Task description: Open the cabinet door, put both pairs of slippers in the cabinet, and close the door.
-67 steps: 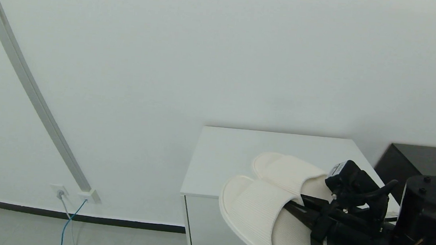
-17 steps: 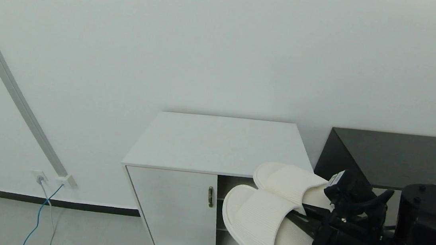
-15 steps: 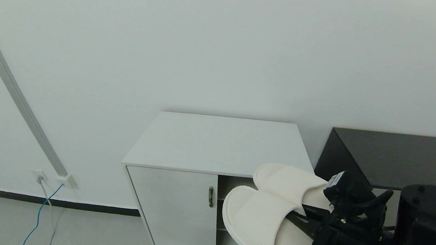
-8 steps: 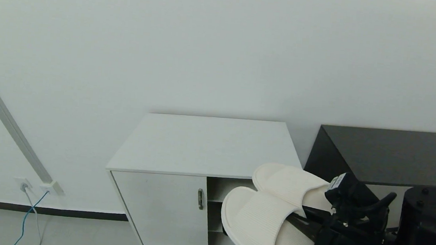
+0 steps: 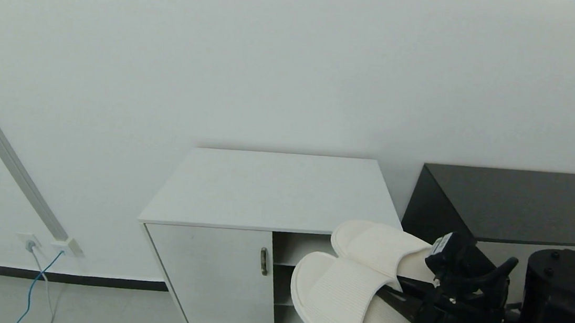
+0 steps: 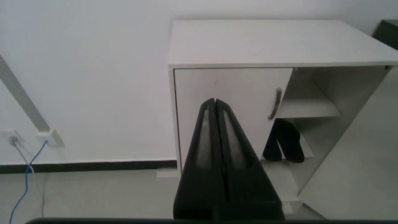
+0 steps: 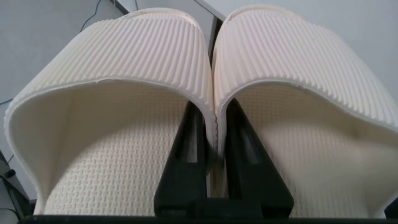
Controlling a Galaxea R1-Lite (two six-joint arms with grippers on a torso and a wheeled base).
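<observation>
Cabinet (image 5: 269, 191) stood open, dark slippers (image 6: 285, 142) inside below a shelf, right gripper (image 7: 216, 124) pinched white slippers (image 5: 344, 288), left gripper (image 6: 215, 109) pressed together.

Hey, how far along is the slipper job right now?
Done: the cabinet is open, and a dark pair of slippers sits inside. In hand: the right gripper holds the white slippers in front of it. Left: place them inside, then shut the cabinet.
</observation>
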